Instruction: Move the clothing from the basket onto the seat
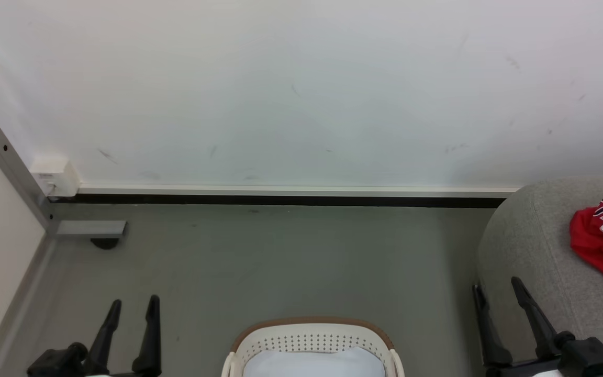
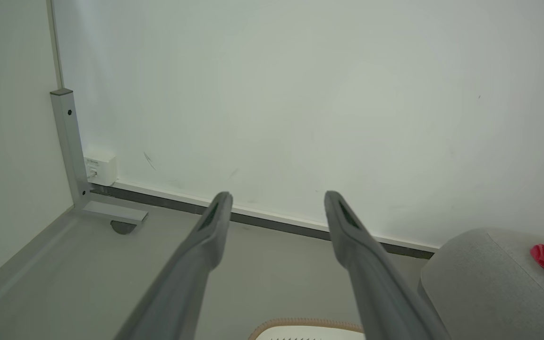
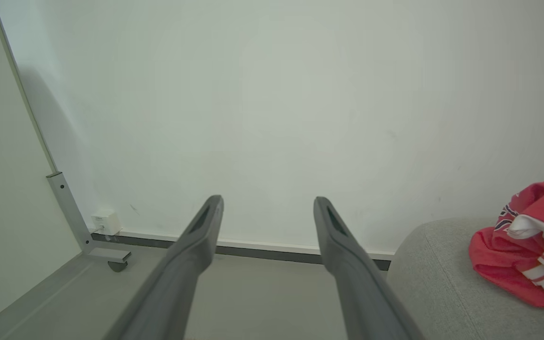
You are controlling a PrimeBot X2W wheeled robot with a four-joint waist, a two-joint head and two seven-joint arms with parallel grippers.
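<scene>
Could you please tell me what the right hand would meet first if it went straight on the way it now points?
Probably the plain white wall, low down; the open right hand points past the large light-grey fabric sofa, though depth is unclear.

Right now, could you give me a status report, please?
Left gripper, right gripper open, empty. Red clothing on the seat. White pad in the basket. No obstacle seen.
</scene>
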